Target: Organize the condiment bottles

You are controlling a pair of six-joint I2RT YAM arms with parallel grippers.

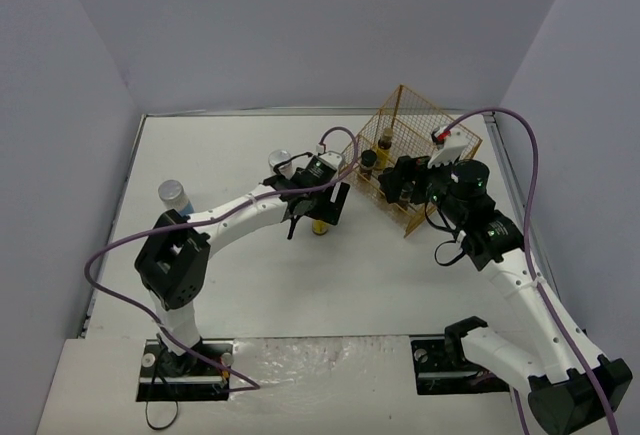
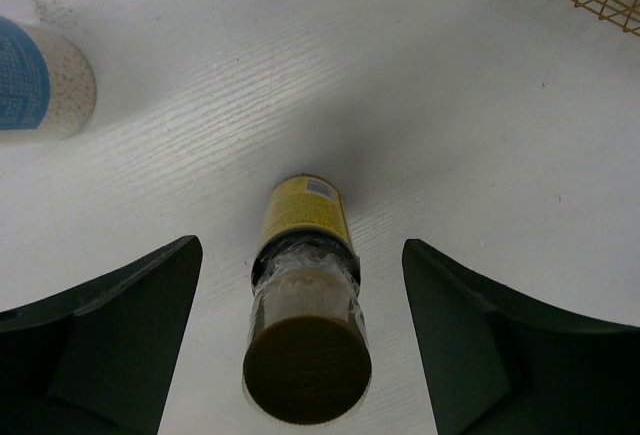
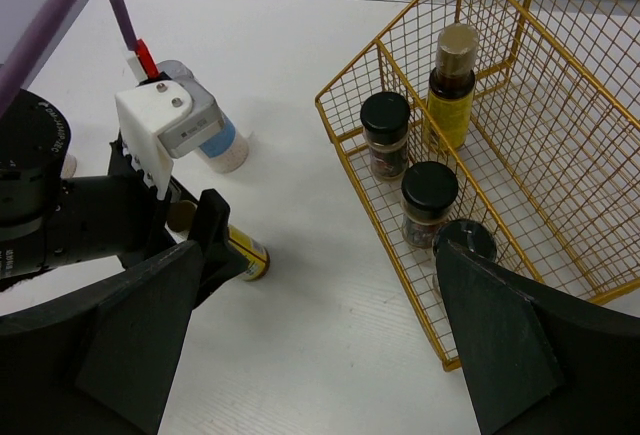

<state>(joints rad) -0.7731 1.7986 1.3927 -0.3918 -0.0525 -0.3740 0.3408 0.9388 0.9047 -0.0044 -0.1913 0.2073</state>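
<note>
My left gripper point(image 1: 320, 212) is open, its fingers on either side of a slim yellow-labelled bottle point(image 1: 320, 226) on the table left of the basket. In the left wrist view the bottle point(image 2: 303, 217) sits between the fingers with a gap on both sides. It is upright or nearly so, but I cannot tell whether it stands quite straight or leans slightly. My right gripper point(image 1: 402, 188) is open and empty, in front of the gold wire basket point(image 1: 428, 111). The right wrist view shows three black-capped jars point(image 3: 385, 123) point(image 3: 429, 199) point(image 3: 465, 242) and the other slim yellow bottle point(image 3: 451, 83) in the basket point(image 3: 520, 220). One pale blue-labelled jar point(image 1: 281, 162) stands behind my left gripper, another point(image 1: 173, 194) at far left.
The left arm's purple cable point(image 1: 110, 255) loops over the left part of the table. The right arm's cable point(image 1: 525, 165) arcs beside the basket. Grey walls close in the table on the left, back and right.
</note>
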